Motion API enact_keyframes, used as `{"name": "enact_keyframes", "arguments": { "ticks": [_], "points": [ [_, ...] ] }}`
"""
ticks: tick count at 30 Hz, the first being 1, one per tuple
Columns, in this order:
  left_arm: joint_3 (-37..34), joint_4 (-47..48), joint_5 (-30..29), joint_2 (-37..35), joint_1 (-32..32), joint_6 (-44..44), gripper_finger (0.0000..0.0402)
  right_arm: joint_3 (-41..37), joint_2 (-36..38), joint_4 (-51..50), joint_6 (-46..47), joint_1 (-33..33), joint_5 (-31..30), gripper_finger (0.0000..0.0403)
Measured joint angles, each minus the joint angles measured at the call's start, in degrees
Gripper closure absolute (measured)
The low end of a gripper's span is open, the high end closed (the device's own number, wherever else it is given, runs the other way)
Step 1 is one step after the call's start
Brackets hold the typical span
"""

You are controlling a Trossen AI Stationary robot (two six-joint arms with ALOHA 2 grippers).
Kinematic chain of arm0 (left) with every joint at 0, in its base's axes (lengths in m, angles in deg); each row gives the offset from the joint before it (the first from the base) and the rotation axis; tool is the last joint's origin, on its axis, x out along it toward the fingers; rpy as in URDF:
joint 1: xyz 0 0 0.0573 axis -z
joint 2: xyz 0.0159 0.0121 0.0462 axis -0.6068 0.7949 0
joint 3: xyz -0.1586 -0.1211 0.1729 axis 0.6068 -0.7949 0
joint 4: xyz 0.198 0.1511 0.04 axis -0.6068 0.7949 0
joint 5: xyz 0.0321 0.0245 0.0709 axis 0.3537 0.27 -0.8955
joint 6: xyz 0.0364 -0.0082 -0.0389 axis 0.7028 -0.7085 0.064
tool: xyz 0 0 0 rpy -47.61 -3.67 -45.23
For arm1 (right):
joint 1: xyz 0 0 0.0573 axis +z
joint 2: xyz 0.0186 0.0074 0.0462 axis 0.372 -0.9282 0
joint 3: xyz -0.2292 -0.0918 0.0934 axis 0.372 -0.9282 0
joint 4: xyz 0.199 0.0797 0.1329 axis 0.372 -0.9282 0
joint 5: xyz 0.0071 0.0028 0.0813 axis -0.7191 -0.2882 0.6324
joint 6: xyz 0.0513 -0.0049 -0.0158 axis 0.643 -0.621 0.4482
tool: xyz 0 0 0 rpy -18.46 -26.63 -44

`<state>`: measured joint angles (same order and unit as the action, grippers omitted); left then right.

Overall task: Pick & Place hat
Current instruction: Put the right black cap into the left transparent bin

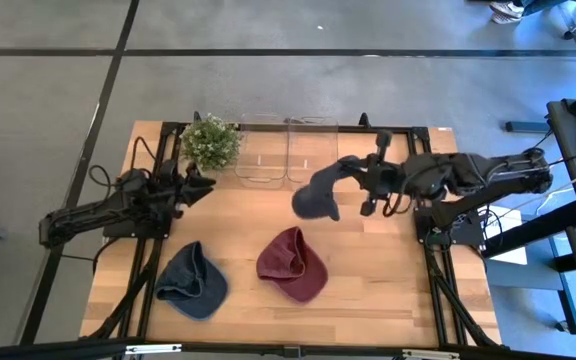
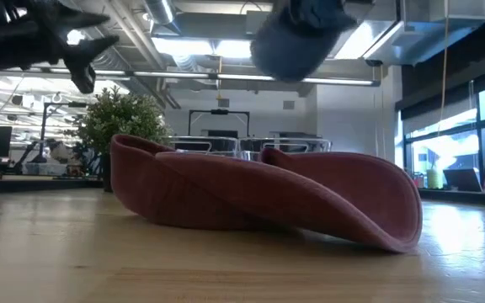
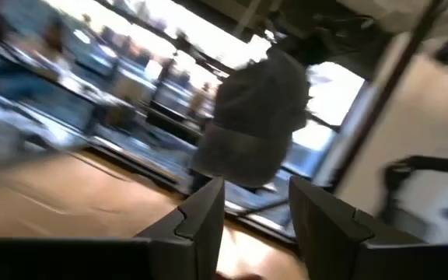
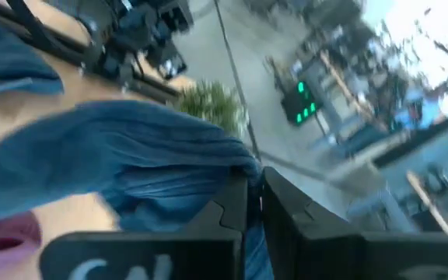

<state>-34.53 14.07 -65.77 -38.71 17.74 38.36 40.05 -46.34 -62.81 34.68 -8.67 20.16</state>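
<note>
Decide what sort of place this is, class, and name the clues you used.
Probably a robotics lab or open workshop: exposed ceiling ducts, a bare concrete floor, and a wooden table on a black frame with two arms mounted.

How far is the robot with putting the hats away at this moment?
Nothing looks placed yet: both clear bins seem empty. In hand: the right gripper holds a dark blue hat lifted above the table. Left: the red hat and the blue hat lie on the table. The left gripper waits open.
</note>
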Motion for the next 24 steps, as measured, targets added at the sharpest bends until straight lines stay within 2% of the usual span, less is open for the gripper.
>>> {"name": "enact_keyframes", "arguments": {
  "ticks": [4,7,15,18,21,24],
  "points": [
    [3.03,0.03,2.86,2.66,0.00,-4.70,0.0263,0.00,-0.66,5.08,-1.76,-3.17,8.19,0.0377],
    [6.53,0.01,5.07,7.29,0.00,-5.36,0.0263,-0.02,-1.87,8.76,-3.42,-5.10,14.58,0.0377],
    [20.20,-1.14,12.97,28.86,0.00,-5.99,0.0263,-0.02,-5.77,18.72,-7.33,-8.09,31.57,0.0377],
    [25.21,-7.60,19.67,38.36,0.00,-5.97,0.0263,-0.02,-6.69,23.30,-7.66,-8.48,37.35,0.0377],
    [30.02,-18.27,29.58,47.52,0.15,-5.95,0.0262,-0.02,-7.26,26.44,-7.64,-8.52,45.43,0.0377],
    [34.79,-25.60,35.98,55.13,0.45,-5.94,0.0263,-0.02,-7.22,28.61,-7.49,-8.50,53.32,0.0375]
  ]
}}
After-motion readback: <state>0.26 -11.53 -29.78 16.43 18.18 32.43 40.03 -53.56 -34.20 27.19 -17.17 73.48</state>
